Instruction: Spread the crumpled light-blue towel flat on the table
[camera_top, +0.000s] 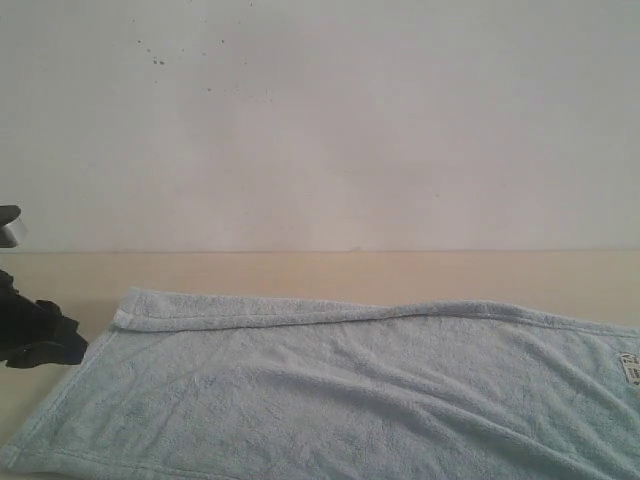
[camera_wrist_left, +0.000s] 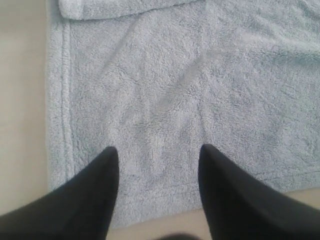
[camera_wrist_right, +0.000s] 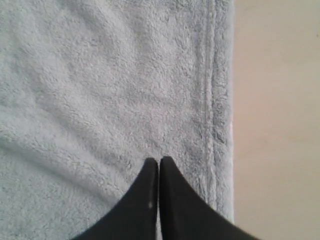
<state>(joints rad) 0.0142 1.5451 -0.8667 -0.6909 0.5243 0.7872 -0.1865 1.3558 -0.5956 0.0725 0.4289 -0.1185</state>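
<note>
Two black fingers of the left gripper (camera_wrist_left: 159, 150) stand apart with nothing between them, so this gripper is open. It hangs above the towel (camera_wrist_left: 175, 90) near one corner, just inside the hemmed border (camera_wrist_left: 64, 100). The right gripper (camera_wrist_right: 159, 161) has its fingers pressed together, and I see no cloth pinched between them. It is closed and empty, above the towel close to the opposite hem, with the bare table (camera_wrist_right: 275, 125) just beside.

Going outward, the towel lies on the table almost fully spread, with its small white tag (camera_top: 630, 368) near the right end in the exterior view. Along the far edge a narrow folded strip (camera_top: 300, 312) is turned back onto the cloth, and some soft ridges cross the middle.

I judge that the step in hand is to open this strip. To do it well, the left gripper should go to the folded corner (camera_wrist_left: 75, 9) and pinch only the upper layer at its hem. It should lift just a little and draw it toward the wall (camera_top: 350, 130). The pull should be low and slow, because fluffy terry probably clings to itself and could drag the flat part. The closed right gripper could press the towel down meanwhile.
</note>
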